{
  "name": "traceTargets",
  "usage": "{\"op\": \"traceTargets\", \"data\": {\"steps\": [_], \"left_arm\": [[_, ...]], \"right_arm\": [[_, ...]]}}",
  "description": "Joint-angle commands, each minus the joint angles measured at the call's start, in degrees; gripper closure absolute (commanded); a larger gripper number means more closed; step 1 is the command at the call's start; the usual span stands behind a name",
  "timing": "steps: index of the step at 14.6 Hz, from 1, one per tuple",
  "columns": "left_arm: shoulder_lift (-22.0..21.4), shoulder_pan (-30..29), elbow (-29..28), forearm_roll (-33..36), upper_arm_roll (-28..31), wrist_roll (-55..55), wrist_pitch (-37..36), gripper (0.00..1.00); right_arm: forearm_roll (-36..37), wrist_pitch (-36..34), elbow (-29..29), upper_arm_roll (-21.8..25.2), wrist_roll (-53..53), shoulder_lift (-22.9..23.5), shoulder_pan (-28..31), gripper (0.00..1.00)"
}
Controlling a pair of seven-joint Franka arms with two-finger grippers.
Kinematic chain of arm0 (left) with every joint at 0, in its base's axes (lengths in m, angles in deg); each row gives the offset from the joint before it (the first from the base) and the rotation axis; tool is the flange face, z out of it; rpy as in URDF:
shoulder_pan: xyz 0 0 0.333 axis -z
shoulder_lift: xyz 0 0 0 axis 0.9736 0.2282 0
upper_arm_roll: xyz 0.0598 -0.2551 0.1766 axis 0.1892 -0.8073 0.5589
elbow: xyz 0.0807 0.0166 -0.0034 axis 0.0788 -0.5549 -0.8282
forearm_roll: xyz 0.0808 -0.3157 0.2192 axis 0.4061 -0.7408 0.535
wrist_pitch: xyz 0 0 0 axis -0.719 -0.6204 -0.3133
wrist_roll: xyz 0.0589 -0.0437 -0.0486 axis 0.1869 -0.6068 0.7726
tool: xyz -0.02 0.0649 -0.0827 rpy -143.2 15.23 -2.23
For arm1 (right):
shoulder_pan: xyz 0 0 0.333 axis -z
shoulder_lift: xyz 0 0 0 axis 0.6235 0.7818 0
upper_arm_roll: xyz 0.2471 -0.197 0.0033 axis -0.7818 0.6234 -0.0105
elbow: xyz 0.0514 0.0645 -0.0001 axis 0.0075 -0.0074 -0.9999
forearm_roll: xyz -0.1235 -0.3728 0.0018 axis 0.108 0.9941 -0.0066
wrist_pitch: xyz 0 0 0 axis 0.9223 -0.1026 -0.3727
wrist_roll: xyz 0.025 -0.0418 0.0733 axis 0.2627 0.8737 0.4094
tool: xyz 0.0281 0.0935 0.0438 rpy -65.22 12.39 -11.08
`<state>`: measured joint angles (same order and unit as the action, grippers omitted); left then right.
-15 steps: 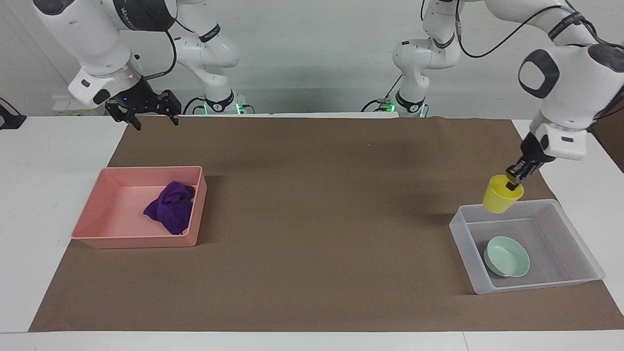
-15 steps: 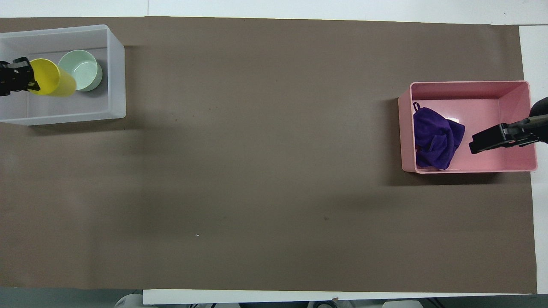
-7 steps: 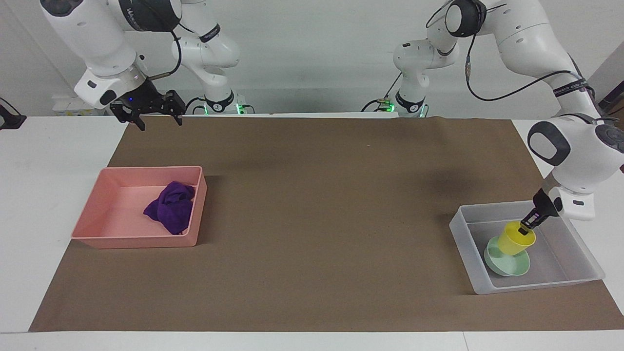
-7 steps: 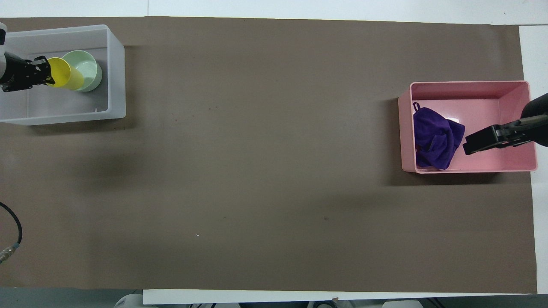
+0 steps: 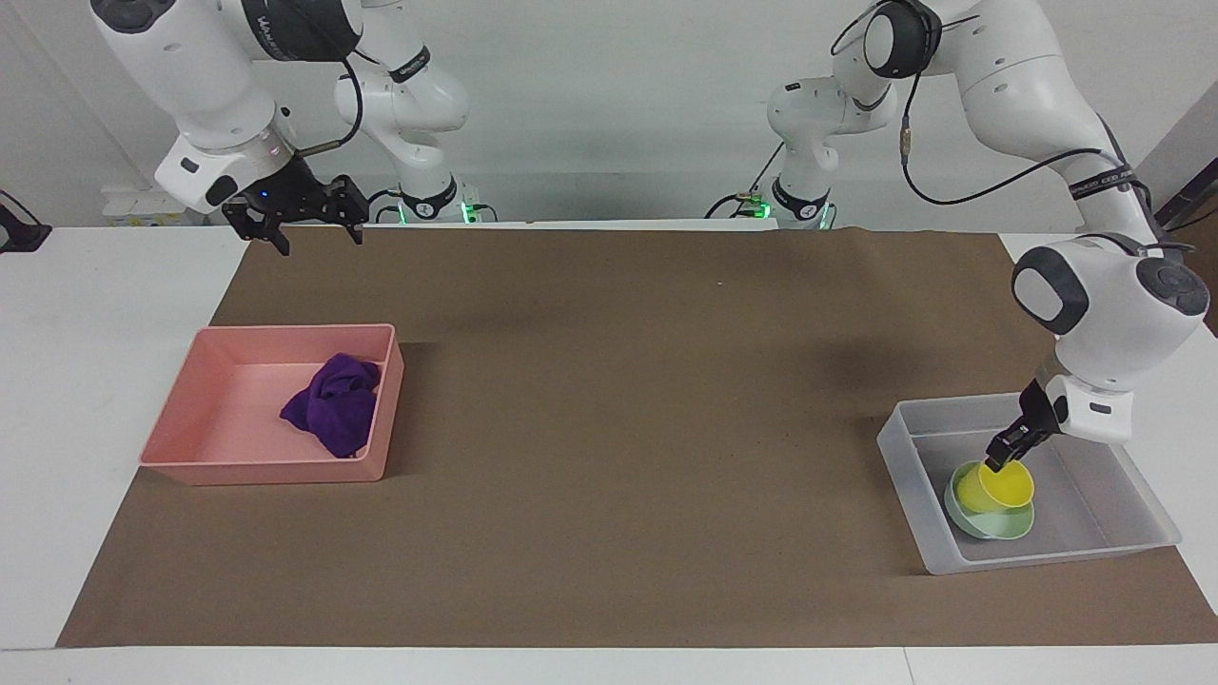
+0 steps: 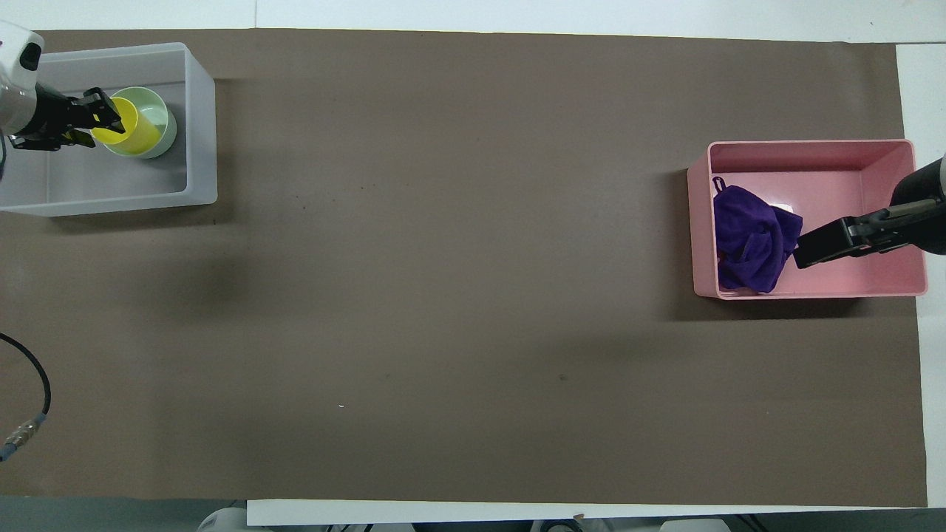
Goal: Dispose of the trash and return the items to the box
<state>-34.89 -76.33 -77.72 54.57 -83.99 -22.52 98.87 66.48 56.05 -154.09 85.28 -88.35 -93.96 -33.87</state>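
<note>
The translucent whitish tub stands at the left arm's end of the table. In it lies the mint-green bowl, and the yellow cup sits tilted inside the bowl. My left gripper is down in the tub, opening at the cup's rim. The overhead view shows the tub, the bowl, the cup and the left gripper. The purple cloth lies in the pink tray. My right gripper hangs open and empty, raised; in the overhead view it is over the tray beside the cloth.
A brown mat covers most of the table between the two containers. A loose cable of the left arm hangs at the mat's edge near the robots.
My left gripper came down from above the tub's rim into the tub and brought the yellow cup into the green bowl. My right gripper drifted slightly toward the cloth, still raised.
</note>
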Motion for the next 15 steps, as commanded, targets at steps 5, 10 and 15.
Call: {"op": "traceTargets", "data": {"steps": [5, 10, 15], "left_arm": [[-22.1, 6.8, -7.4, 0.9, -0.2, -1.6, -24.5, 0.00], [-26.0, 7.7, -10.2, 1.4, 0.4, -14.1, -24.4, 0.00], [-25.6, 6.8, -9.5, 1.3, 0.6, -15.8, -24.5, 0.00]], "right_arm": [[-0.7, 1.5, -1.4, -0.3, -1.4, -0.9, 0.4, 0.00], [-0.7, 1.5, -1.9, -0.3, -1.3, -1.1, 0.5, 0.01], [-0.7, 3.1, -3.3, -0.2, -1.4, -1.4, 0.6, 0.01]]}}
